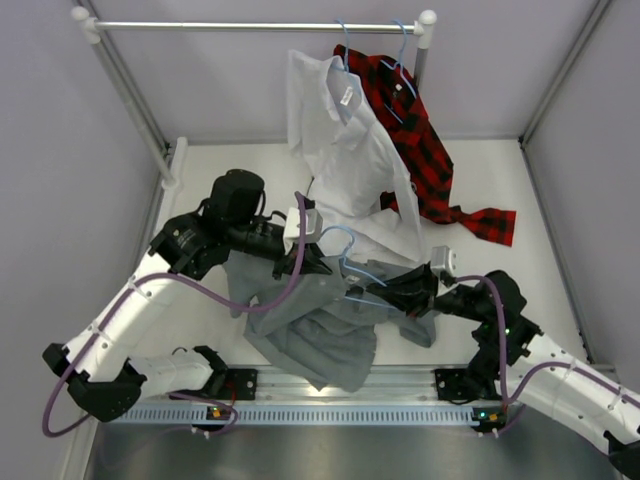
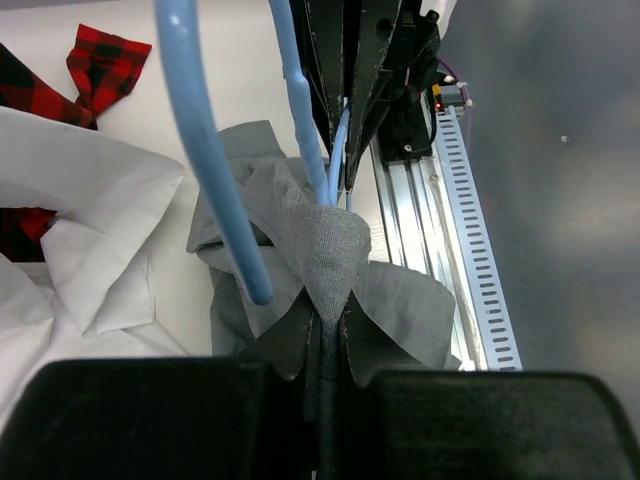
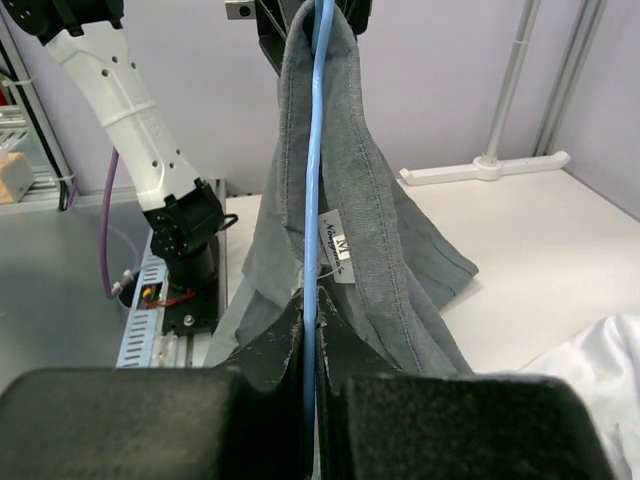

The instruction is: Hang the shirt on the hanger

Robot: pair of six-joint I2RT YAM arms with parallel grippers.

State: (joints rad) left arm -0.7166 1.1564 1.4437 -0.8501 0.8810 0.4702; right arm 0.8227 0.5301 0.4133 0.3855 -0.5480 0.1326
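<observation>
Size tag [image 3: 338,258] inside shirt [image 3: 400,250] collar reads "M"; script line above it too small to read. White shirt [image 1: 345,150] neck tag [image 1: 349,96] illegible.

White collared shirt [image 1: 345,150] hangs from the rack bar [image 1: 250,26] at 12 o'clock in the top view, its lower edge spilling onto the white worktop [image 1: 520,200]. Red-and-black plaid shirt [image 1: 425,150] hangs just beside it toward 1 o'clock, touching it, one end lying on the worktop toward 3 o'clock. Slotted metal rail [image 1: 330,412] runs along 6 o'clock.
</observation>
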